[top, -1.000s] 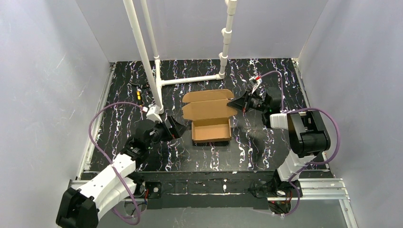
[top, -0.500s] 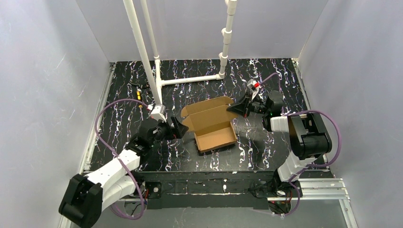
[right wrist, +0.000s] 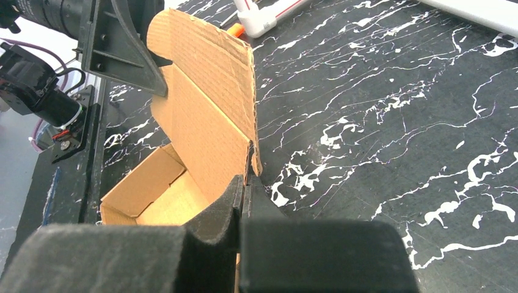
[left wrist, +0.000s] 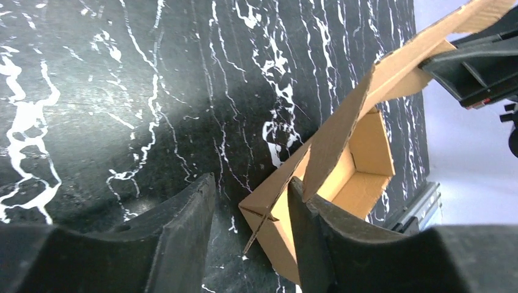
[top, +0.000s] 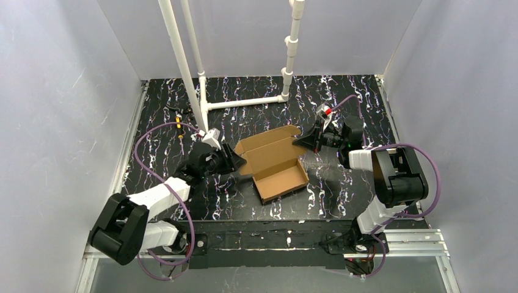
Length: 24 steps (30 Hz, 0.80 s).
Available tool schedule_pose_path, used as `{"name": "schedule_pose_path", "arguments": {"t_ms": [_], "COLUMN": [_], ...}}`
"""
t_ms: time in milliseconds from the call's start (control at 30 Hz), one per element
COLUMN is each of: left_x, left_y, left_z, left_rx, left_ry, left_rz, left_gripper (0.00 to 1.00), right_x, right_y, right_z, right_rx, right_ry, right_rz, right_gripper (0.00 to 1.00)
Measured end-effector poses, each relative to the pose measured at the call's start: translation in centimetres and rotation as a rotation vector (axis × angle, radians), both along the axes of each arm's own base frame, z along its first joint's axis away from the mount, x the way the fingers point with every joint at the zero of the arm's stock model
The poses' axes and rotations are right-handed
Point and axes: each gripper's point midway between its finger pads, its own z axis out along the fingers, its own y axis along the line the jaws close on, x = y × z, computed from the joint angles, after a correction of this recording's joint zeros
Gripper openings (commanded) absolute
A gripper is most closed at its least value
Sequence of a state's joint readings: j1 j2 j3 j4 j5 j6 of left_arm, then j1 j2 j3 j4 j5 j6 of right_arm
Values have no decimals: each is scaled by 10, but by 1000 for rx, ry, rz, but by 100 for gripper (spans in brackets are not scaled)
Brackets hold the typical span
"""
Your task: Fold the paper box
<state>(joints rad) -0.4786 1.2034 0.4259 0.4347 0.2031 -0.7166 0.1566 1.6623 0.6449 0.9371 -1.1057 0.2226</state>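
Since a second ago the paper box (top: 273, 163) has swung round on the table (top: 354, 97), going from square to skewed. Its open tray end now points toward 5 o'clock and the lid panel toward 11. The left arm has pushed in toward it and its jaws have narrowed from wide.

Box sits near table centre, tray walls already up, lid raised and leaning.

Left gripper (top: 236, 160) is at the box's 9 o'clock corner. In the wrist view the left gripper (left wrist: 249, 186) is half closed with the cardboard corner (left wrist: 269, 213) between its fingers. One finger (left wrist: 302, 207) is against the wall and the other is clear of it, so there is no pinch yet.

Right gripper (top: 300, 141) is at the box's 2 o'clock. In its wrist view the right gripper (right wrist: 244, 183) is clamped tight on the lid's side edge (right wrist: 251, 131), holding the lid up.

Handling, judged:
- Light corrugated board, with stiff panels and bending only at the scored creases.
- Slides easily on the smooth top, so one push spins it; it needs a second hold to brace.
- Thin edges dent if squeezed hard.
- Best grip is a flap or wall edge near a crease, pinched across the thickness, not mid-panel.
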Motion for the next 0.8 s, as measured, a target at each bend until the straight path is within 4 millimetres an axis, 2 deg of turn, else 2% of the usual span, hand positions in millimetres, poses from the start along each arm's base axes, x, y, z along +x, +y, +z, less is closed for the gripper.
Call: {"name": "schedule_pose_path", "arguments": {"t_ms": [67, 233, 333, 533, 800], "left_x": [0, -2, 0, 5, 18], "left_y": [-5, -11, -14, -13, -6], "left_z": [1, 7, 13, 18, 25], "left_rx": [-18, -43, -39, 15, 120], "left_ry": [7, -7, -38, -110, -225], "left_rz": [-18, -51, -77, -113, -137], "left_gripper": [34, 0, 0, 0, 0], "right_x": [0, 1, 3, 8, 20], "right_y": [0, 0, 1, 1, -4], "right_z": [-1, -2, 0, 3, 1], "right_rx": [-2, -5, -5, -19, -116], "right_ry": [5, 17, 23, 39, 18], "right_rz": [-3, -7, -3, 3, 32], "right_gripper": [1, 1, 6, 29, 51]}}
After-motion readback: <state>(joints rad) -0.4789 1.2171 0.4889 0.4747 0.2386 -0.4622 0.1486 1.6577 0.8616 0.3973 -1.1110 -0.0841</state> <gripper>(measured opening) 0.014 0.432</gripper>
